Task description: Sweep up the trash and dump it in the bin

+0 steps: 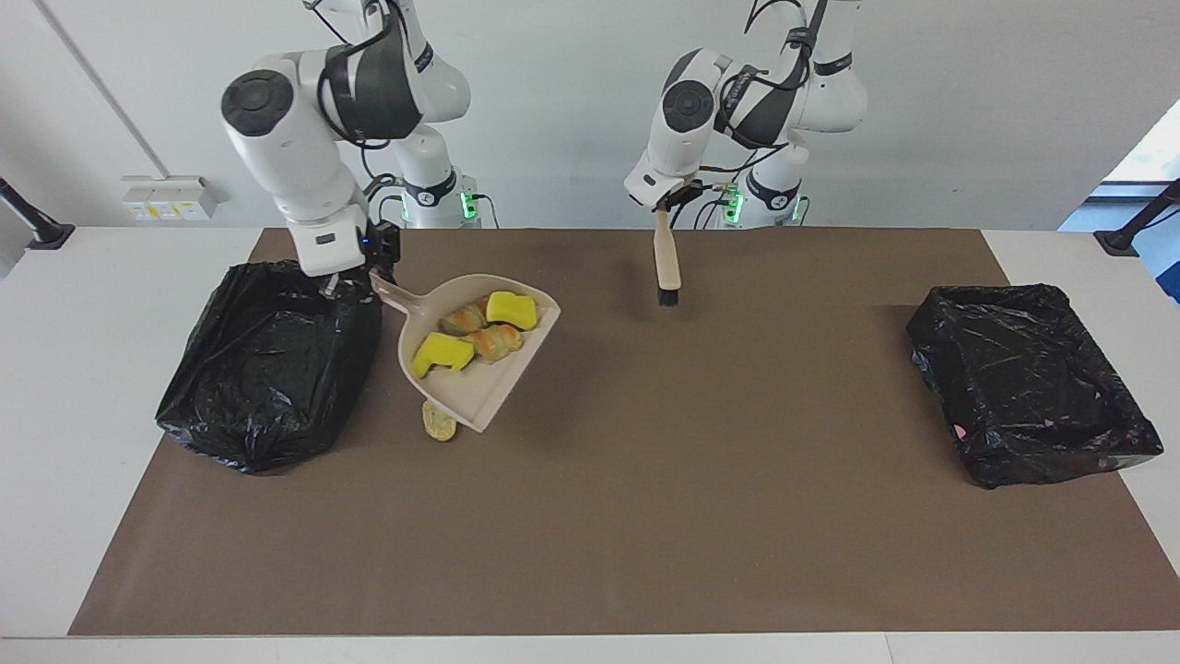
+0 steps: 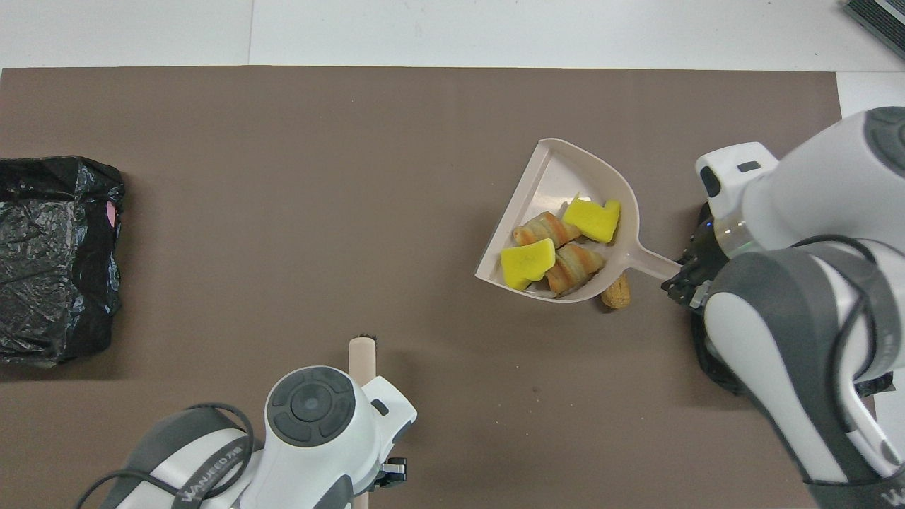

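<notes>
My right gripper is shut on the handle of the beige dustpan and holds it beside the black-lined bin at the right arm's end. In the pan lie two yellow sponge chunks and two tan bread-like pieces. One more tan scrap lies on the mat by the pan's edge and also shows in the overhead view. My left gripper is shut on the beige brush, which hangs bristles down over the mat.
A second black-lined bin stands at the left arm's end of the table. The brown mat covers most of the white table. In the overhead view the right arm hides most of the bin beside the dustpan.
</notes>
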Robot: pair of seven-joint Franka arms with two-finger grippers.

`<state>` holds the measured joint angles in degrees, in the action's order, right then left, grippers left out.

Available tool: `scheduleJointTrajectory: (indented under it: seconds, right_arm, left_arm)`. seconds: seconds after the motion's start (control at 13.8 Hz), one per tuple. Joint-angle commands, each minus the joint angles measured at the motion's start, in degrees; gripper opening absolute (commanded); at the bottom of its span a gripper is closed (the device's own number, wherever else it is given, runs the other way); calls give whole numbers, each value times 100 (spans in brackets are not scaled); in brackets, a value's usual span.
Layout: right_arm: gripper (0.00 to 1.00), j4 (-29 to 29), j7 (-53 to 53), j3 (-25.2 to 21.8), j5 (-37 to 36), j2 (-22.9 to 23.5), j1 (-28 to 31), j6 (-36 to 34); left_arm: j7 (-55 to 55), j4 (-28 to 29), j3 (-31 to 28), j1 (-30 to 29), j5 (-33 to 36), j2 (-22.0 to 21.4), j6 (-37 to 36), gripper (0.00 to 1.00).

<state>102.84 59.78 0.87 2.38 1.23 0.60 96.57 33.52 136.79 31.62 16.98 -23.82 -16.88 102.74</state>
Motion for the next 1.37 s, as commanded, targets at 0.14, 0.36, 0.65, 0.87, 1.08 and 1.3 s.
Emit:
scheduleJointTrajectory:
  seconds: [0.14, 0.36, 0.65, 0.87, 1.08, 1.3]
  right_arm:
    - [0, -194, 973, 54, -184, 96, 1238, -50]
    - [0, -212, 1456, 54, -650, 105, 1811, -33]
    - [0, -221, 1870, 54, -1265, 140, 2338, 309]
    - [0, -282, 2248, 45, -1774, 210, 2629, 678]
    - [0, -247, 2555, 28, -2539, 184, 2664, 890]
    - [0, -72, 2636, 89, -3234, 140, 2559, 1039]
  left_arm:
    - [252, 849, 669, 25, -728, -579, 860, 0]
    - [260, 1043, 784, 34, -834, -561, 1089, 0]
    - [252, 1061, 784, 25, -957, -501, 1090, 0]
    - [226, 1113, 784, 25, -958, -439, 1352, 0]
    - [191, 1184, 793, 25, -958, -245, 1591, 0]
    - [155, 1175, 793, 16, -966, -114, 1512, 0]
